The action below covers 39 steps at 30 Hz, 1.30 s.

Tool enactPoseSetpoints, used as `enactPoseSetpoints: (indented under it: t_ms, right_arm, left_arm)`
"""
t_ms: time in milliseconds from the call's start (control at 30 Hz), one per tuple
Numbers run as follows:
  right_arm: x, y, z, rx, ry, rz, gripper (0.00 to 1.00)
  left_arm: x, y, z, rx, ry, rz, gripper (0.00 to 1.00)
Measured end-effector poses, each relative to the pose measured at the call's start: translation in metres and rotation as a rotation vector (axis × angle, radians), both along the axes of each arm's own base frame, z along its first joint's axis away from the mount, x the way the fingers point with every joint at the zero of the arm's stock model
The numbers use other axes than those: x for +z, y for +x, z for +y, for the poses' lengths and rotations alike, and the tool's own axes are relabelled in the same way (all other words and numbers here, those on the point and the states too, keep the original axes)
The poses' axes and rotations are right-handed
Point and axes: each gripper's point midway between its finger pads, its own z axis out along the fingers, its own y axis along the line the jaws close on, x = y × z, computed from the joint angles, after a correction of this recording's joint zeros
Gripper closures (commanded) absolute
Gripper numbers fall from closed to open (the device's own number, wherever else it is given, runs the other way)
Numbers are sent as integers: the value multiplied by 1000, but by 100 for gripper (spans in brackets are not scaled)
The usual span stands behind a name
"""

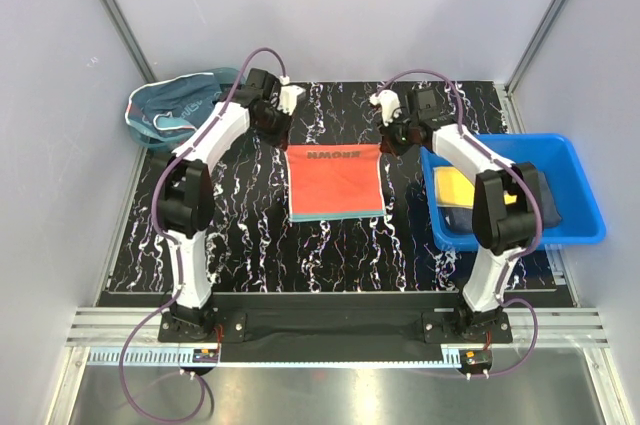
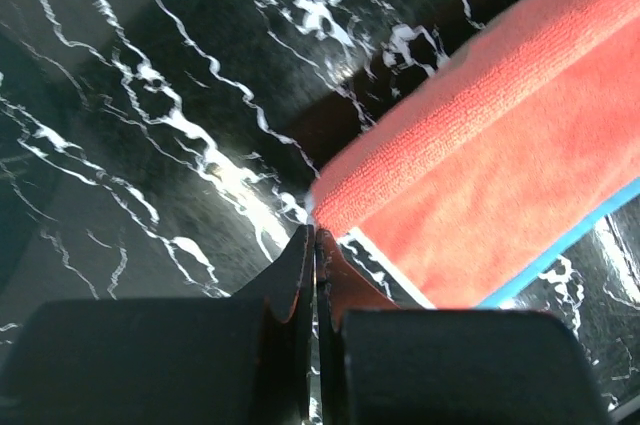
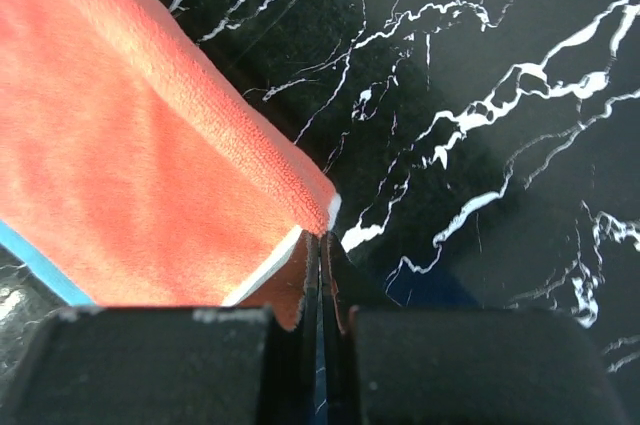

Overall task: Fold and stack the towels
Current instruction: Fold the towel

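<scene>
Early days here: the orange-red cloth towel with the brown print (image 1: 335, 182) lies spread in the middle of the black marbled table (image 1: 240, 235), a stack already started, while a yellow towel (image 1: 455, 185) and a dark grey-blue one (image 1: 545, 200) lie folded in the rigid blue plastic bin (image 1: 584, 180) on the right. The left gripper (image 2: 315, 250) is clamped on the towel's far-left corner, the right gripper (image 3: 322, 250) on its far-right corner (cloth pinched between both pairs of fingers), so the fold looks ready to begin.
</scene>
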Motion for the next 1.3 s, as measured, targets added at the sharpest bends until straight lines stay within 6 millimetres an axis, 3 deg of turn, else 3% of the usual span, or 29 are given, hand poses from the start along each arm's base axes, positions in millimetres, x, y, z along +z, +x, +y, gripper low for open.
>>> enactPoseSetpoints:
  t_ms: [233, 533, 933, 1100, 1300]
  right_arm:
    - [16, -20, -4, -38, 12, -52, 100]
    - [1, -61, 1, -61, 4, -18, 100]
    - [-17, -91, -3, -116, 14, 34, 100]
    - [-33, -105, -8, -143, -8, 71, 100]
    - [-32, -116, -1, -144, -8, 71, 100]
  left_arm:
    - [8, -33, -4, -25, 19, 12, 100]
    - [29, -65, -3, -30, 10, -29, 100]
    - [-12, -113, -9, -56, 45, 96, 100]
    - [-20, -126, -14, -70, 50, 122, 100]
    - [-24, -137, -17, -74, 56, 143, 100]
